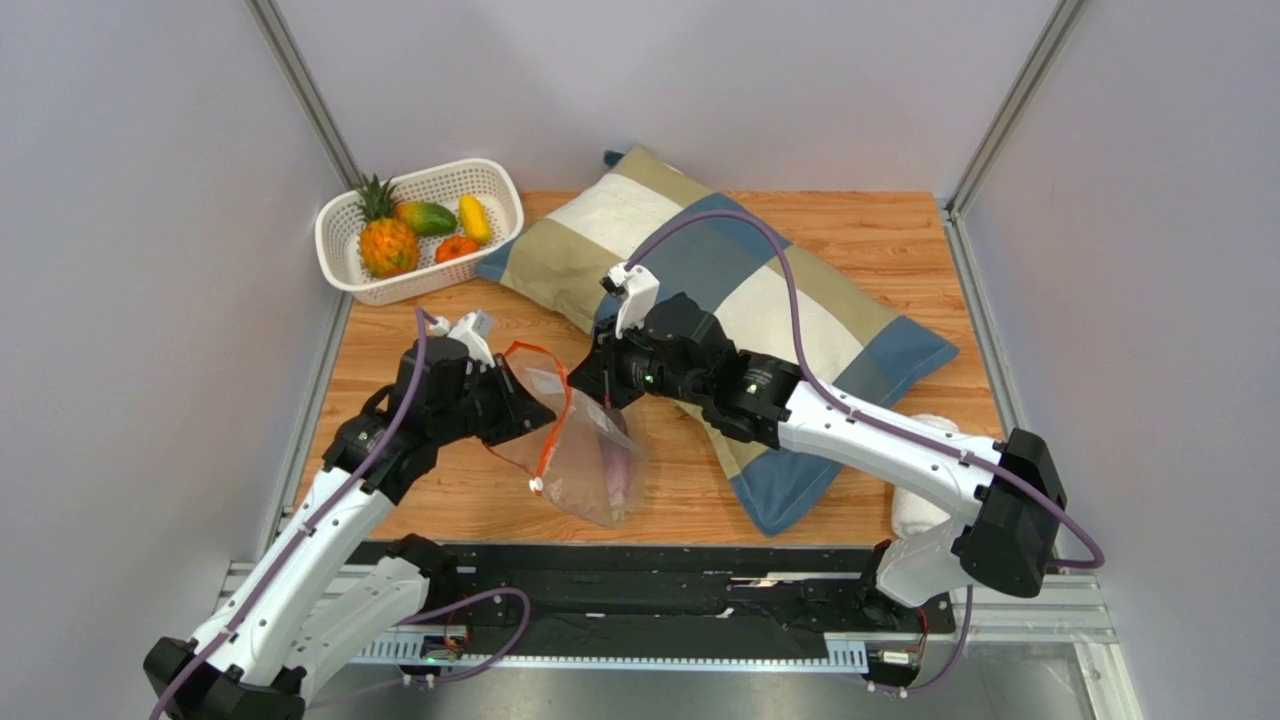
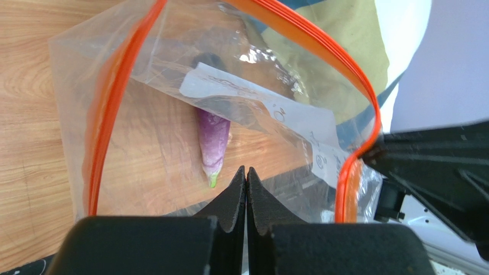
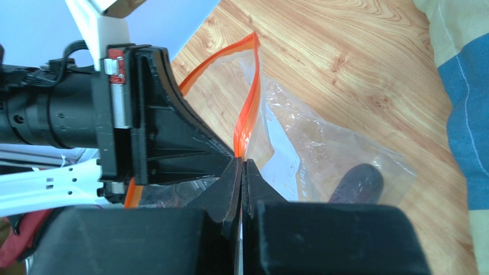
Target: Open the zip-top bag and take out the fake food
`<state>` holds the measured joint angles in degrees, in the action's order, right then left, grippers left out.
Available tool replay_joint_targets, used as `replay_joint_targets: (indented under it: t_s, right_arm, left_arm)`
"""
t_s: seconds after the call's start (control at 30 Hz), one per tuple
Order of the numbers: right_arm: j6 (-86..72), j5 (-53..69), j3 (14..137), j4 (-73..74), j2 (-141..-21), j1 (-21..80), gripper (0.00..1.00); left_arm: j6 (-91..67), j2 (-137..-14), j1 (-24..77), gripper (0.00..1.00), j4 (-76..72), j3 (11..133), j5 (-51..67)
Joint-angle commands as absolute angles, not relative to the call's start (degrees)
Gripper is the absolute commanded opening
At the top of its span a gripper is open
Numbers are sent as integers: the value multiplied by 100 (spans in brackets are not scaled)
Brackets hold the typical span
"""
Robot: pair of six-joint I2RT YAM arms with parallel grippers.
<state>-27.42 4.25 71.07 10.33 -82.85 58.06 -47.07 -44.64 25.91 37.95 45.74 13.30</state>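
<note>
The clear zip-top bag (image 1: 589, 450) lies on the wooden table with its orange-red zip strip (image 1: 553, 402) lifted and spread into an open loop. My left gripper (image 1: 526, 393) is shut on nothing at the bag's open mouth and my right gripper (image 1: 592, 378) is shut on the strip on the opposite side. In the left wrist view the shut left gripper (image 2: 246, 171) looks into the bag's mouth, where a purple eggplant (image 2: 213, 140) lies. The right gripper (image 3: 241, 162) pinches the strip (image 3: 248, 97), with the eggplant (image 3: 357, 182) beyond it. More fake food, including a pineapple (image 1: 388, 240), sits in the basket.
The white perforated basket (image 1: 343, 228) stands at the back left and also holds a mango (image 1: 425, 218), a yellow piece (image 1: 473, 219) and an orange-red round one (image 1: 455, 248). A large checked pillow (image 1: 781, 293) covers the middle and right of the table, just behind my right arm.
</note>
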Motion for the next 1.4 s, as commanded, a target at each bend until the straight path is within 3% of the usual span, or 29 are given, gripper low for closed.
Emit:
replay_joint_targets:
  t_s: [0.0,0.47,0.9,1.2,1.37]
  right_arm:
    - [-3006,-464,7242,448,-8349,6169,0]
    - [-3392,-1415,7725,642,-8710,6486,0]
    - [-3920,-1652,7699,457,-8482,6504,0]
    - [-4631,-1951,7787,-130,-8877,6486,0]
    - [-4939,-2118,8051,184,-9096,6477,0]
  left_arm:
    - [-5035,-4754,2663,0,3744,4641,968]
    - [-5977,-4895,2882,0,3947,4887,193]
    - [-5002,-4527,2944,0,3762,4166,-702]
    - [-4395,-4438,2944,7,2718,3578,500]
    - [-4246,-4185,2944,3,2444,3200,624]
